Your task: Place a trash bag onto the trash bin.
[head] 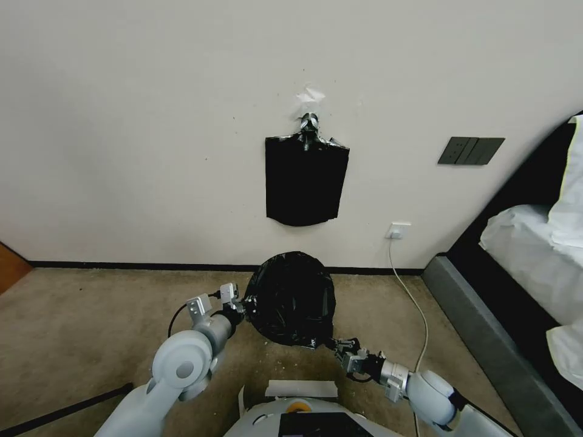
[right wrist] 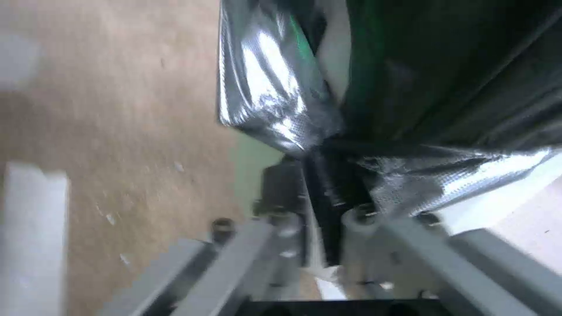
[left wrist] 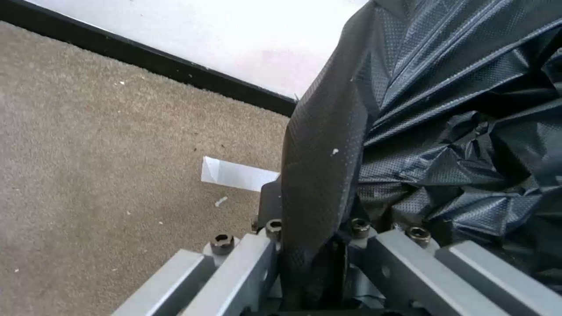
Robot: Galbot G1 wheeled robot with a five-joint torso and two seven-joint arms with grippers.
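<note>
Between my two sets of fingers the trash bag is stretched wide: left gripper and right gripper each pinch its rim. It drapes over the trash bin; seating and releasing remain, I judge.

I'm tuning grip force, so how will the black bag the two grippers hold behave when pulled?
The trash bag is probably floppy: it crumples into folds between the left gripper and the right gripper. Its glossy film looks slippery, so it may creep out of a light pinch. It seems thin, so hard pulling could stretch or tear it.
</note>
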